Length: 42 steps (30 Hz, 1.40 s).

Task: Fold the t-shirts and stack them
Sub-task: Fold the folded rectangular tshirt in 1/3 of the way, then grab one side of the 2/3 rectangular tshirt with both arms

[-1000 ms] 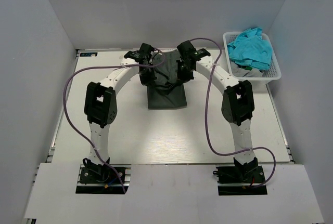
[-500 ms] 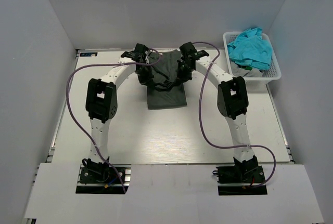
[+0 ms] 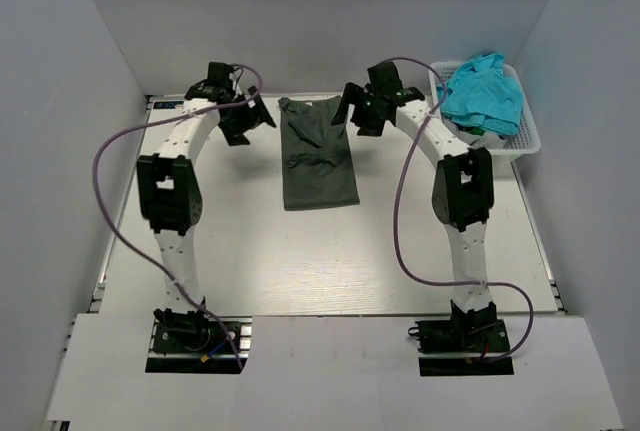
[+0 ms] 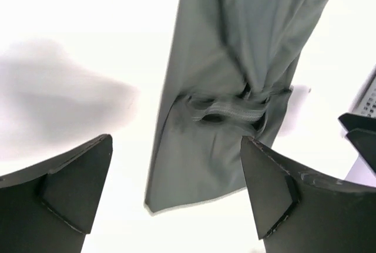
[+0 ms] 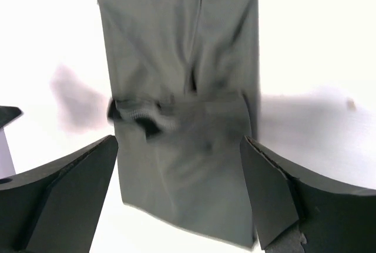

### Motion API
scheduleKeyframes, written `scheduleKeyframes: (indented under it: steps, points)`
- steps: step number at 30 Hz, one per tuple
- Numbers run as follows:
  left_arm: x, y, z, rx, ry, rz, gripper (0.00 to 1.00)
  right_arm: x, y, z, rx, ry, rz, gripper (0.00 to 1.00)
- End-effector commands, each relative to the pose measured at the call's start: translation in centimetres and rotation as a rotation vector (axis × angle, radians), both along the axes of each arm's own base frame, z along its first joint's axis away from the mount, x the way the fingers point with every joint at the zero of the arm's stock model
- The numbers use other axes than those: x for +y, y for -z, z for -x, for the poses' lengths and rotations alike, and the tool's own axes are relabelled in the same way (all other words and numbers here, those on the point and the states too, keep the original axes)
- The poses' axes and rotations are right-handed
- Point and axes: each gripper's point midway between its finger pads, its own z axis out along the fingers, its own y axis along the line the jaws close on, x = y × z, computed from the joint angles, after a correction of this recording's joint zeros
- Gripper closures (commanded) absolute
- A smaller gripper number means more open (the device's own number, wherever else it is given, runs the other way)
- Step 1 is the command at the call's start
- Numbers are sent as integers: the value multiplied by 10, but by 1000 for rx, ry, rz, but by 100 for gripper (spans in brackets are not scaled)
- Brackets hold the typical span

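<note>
I have bare bench [image 3: 300,261] across the near half, between both arms. The charcoal t-shirt [image 3: 318,156] lies flat at the far middle, with my left pincer [image 3: 243,121] and right pincer [image 3: 358,111] hanging on either side of it. A white basket [image 3: 528,136] heaped with a turquoise t-shirt [image 3: 482,91] blocks the far right corner.

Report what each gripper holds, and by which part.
Nothing is held. The left gripper and right gripper are both open and clear of the grey shirt lying between them.

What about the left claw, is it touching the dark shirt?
Apart. Top view shows the left gripper open, left of the charcoal t-shirt, table showing between.
</note>
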Motion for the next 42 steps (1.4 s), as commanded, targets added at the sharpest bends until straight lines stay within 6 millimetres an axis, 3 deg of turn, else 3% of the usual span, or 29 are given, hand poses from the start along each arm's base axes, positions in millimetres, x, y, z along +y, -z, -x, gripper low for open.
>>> scheduleKeyframes:
  steps: [1,2,4,5,6,7,9,10,12,15,23,26,29,35,38,39,42]
  points:
    - [-10,-44,33,-96,43,35,1,0,-36,28,-63,-80,-10,10]
    - [-14,-41,43,-85,64,36,1,1,-43,37,-74,-117,-12,10]
    - [-19,-22,67,-32,100,19,1,4,-25,63,-26,-180,-6,10]
    - [-20,-26,76,-41,120,27,1,0,-24,74,-16,-189,6,10]
    - [-22,-11,91,-7,139,50,1,2,-19,82,-7,-197,19,10]
    - [-26,-7,100,-3,153,58,1,-7,9,101,67,-204,47,10]
    - [-32,-7,118,-18,175,60,1,-12,8,115,71,-202,41,10]
    - [-29,9,131,15,174,56,1,-27,45,142,173,-199,70,10]
    - [-41,20,150,40,209,65,1,-32,43,153,158,-200,66,10]
    - [-51,47,176,99,222,69,1,-42,70,180,227,-205,77,10]
    - [-65,75,165,130,256,39,1,-33,83,167,254,-192,63,10]
    - [-67,79,165,137,267,23,6,-31,89,165,272,-185,60,10]
    - [-69,89,169,142,286,15,20,-31,92,165,278,-174,53,10]
    - [-65,115,181,196,284,3,49,-23,107,169,318,-190,17,22]
    - [-65,124,181,217,276,3,60,-25,115,168,331,-180,19,39]
    - [-65,123,181,220,268,6,63,-25,117,168,335,-178,26,54]
    - [-64,124,181,219,264,-2,73,-26,118,169,337,-178,36,72]
